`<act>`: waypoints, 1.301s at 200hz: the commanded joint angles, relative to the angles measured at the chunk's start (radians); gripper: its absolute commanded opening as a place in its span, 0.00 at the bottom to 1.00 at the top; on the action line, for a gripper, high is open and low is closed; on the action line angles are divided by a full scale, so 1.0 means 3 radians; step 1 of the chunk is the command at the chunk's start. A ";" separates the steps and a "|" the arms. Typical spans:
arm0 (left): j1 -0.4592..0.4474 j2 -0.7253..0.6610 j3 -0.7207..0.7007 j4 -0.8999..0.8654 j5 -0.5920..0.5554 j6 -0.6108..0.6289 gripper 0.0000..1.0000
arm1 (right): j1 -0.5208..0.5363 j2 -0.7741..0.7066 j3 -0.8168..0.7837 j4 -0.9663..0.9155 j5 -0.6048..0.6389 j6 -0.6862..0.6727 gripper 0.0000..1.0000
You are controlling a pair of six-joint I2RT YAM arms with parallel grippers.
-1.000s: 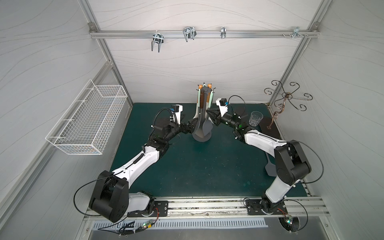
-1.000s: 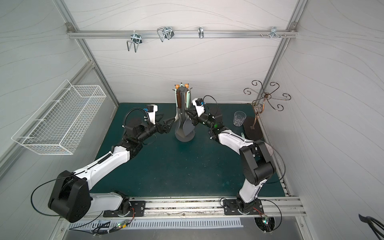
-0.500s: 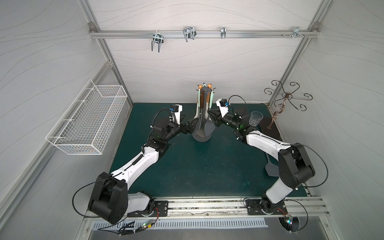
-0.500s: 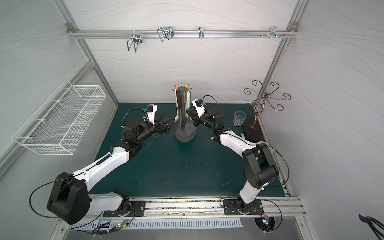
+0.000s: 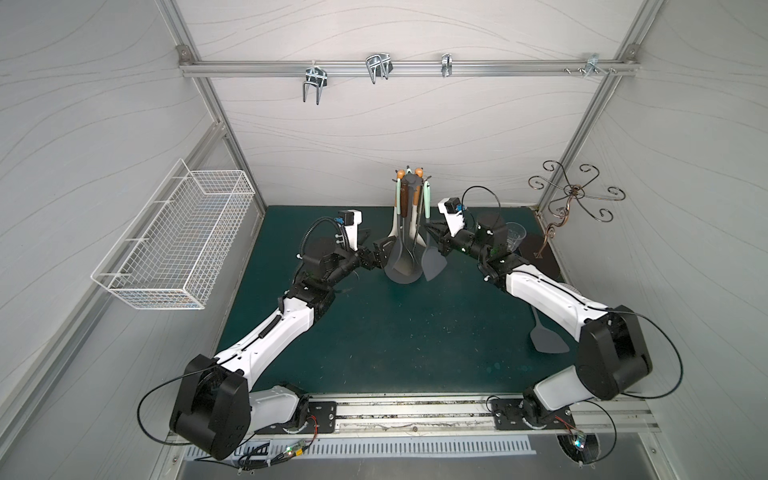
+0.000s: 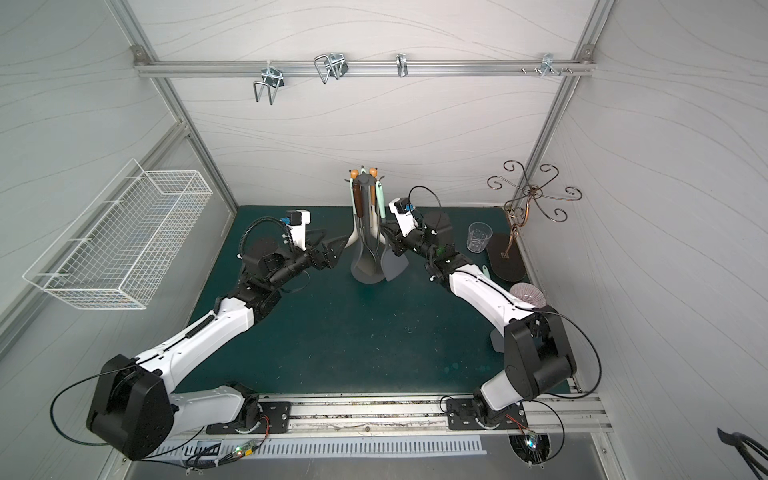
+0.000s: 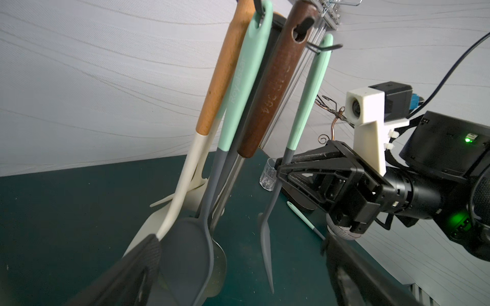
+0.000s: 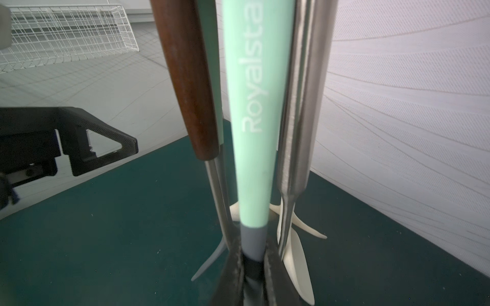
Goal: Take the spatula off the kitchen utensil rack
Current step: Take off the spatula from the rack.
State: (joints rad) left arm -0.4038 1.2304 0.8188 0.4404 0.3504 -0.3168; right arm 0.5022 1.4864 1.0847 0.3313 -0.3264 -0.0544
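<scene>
Right now the right gripper [image 5: 430,230] is closed tight on the spatula [image 5: 433,262], its fingers [image 8: 230,278] pinching the grey neck just below the mint-green handle, which the right wrist view shows close up. The spatula hangs on the right side of the rack [image 5: 410,181], and in the left wrist view the top of its handle is on one of the short hooks of the crown; its flat grey blade hangs low, just right of the rack's round base. The rack stands upright at the far middle of the green mat [image 5: 395,340], and several more tools hang from it, among them a spoon [image 7: 185,254] with a mint handle, a white turner [image 7: 185,172] with a pale wooden handle, and a steel tool [image 7: 270,87] with a dark brown handle. The left gripper [image 6: 337,237] sits just left of the hanging blades with its jaws wide apart and nothing between them. On the far right of the mat stand a clear cup [image 6: 478,237] and a copper stand [image 6: 505,264] with curly arms, a second spatula [image 5: 546,338] lies flat near the right arm, and a white wire basket [image 5: 174,237] hangs on the left wall
</scene>
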 commanded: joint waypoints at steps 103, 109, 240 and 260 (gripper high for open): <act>-0.0161 -0.0195 0.0195 -0.0376 -0.0155 0.0097 0.99 | 0.0018 -0.0463 0.0045 -0.0289 0.0119 -0.0041 0.00; -0.0162 -0.0192 0.0195 -0.0381 -0.0153 0.0095 0.99 | 0.0014 -0.0460 0.0054 -0.0293 0.0103 -0.0029 0.00; -0.0166 -0.0185 0.0280 -0.0565 -0.0150 0.0125 0.99 | -0.0017 -0.0722 0.0110 -0.0681 0.0148 0.0018 0.00; -0.0166 -0.0207 0.0298 -0.0601 -0.0142 0.0115 0.99 | -0.0026 -0.0776 0.0102 -0.0673 0.0125 0.0038 0.00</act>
State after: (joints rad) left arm -0.4480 1.1900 0.8528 0.2455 0.3065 -0.2916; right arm 0.5018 1.3190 1.0908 0.0677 -0.2737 -0.0509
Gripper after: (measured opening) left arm 0.993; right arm 0.142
